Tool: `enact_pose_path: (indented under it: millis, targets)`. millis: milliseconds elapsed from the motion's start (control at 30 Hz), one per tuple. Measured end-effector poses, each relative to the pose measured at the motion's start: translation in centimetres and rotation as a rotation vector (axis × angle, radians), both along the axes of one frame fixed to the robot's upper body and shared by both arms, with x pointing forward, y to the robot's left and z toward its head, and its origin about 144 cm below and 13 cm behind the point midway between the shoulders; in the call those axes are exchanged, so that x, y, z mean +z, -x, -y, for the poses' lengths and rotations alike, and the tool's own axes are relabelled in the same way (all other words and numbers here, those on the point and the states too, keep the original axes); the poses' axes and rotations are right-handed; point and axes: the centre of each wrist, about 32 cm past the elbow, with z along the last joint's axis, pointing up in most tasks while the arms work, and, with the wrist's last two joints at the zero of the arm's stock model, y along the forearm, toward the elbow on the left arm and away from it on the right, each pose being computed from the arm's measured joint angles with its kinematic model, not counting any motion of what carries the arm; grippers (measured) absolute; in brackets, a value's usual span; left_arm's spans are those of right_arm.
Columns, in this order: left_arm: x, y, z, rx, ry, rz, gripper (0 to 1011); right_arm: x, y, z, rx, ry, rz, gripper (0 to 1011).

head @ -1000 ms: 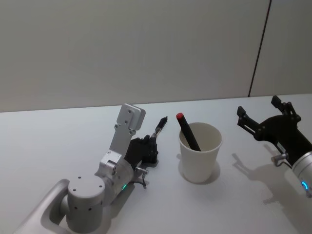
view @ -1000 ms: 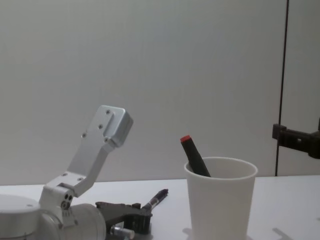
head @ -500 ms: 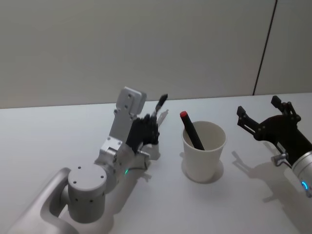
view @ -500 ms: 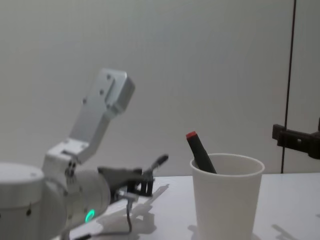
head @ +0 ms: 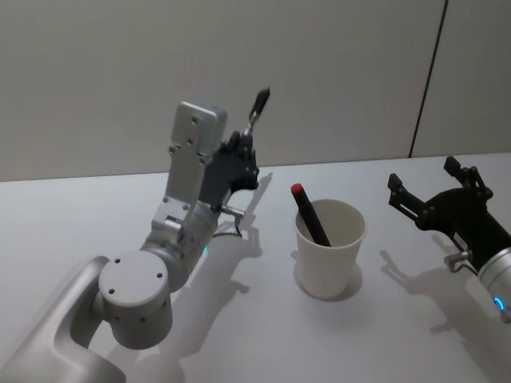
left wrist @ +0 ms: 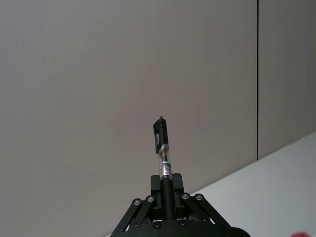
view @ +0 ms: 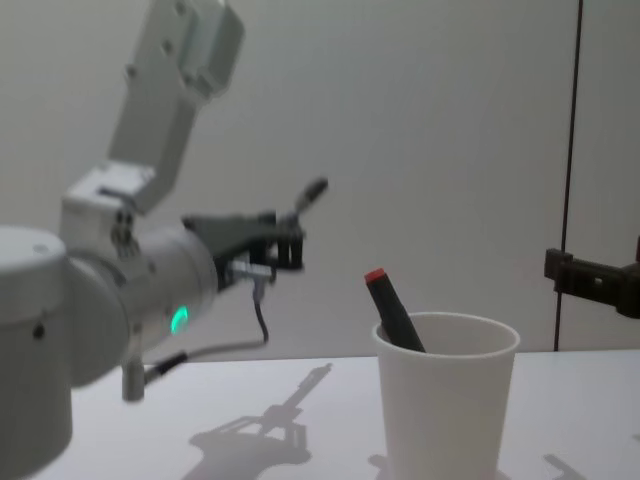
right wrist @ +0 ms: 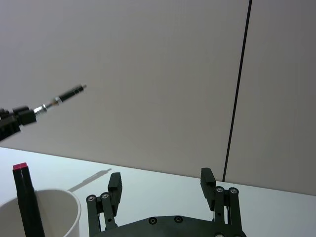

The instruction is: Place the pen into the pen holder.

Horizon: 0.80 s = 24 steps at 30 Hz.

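My left gripper (head: 244, 156) is shut on a slim black pen (head: 257, 107), holding it in the air up and to the left of the pen holder. The pen (left wrist: 162, 146) sticks out past the fingers, tilted upward, as the chest view also shows (view: 307, 196). The pen holder (head: 324, 270) is a white paper cup standing upright on the table, its wall also plain in the chest view (view: 445, 405). A black marker with a red cap (head: 308, 215) leans inside it. My right gripper (right wrist: 161, 177) hovers open to the right of the cup, holding nothing.
The white table (head: 88, 215) runs back to a plain grey wall. My left arm's silver housing (view: 165, 75) rises high at the left. A dark vertical seam (right wrist: 236, 89) marks the wall at the right.
My left gripper has lifted the pen from the table surface well up into the air and tilted it upward. The right gripper and the cup stay where they were.
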Motion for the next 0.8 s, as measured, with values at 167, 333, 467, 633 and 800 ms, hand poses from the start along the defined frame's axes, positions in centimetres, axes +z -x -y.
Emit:
enact_pose_path:
  millis: [167,333,467,633,800]
  targets:
    - [1.1,0.2,-0.1,-0.004,0.049,0.070,135,0.0,0.0,0.0,0.000,0.000,0.000,1001]
    - [2.2,0.3,-0.2,-0.028,0.108,0.149,135,0.0,0.0,0.0,0.000,0.000,0.000,1002]
    - [2.9,0.2,-0.3,-0.061,0.141,0.198,135,0.2,-0.1,0.0,0.004,-0.003,0.004,1001]
    - [3.6,0.1,-0.3,-0.125,0.180,0.262,135,1.1,-0.2,0.0,0.033,-0.026,0.020,1001]
    - [4.2,0.0,-0.2,-0.167,0.200,0.304,135,2.3,-0.4,0.1,0.074,-0.061,0.039,1001]
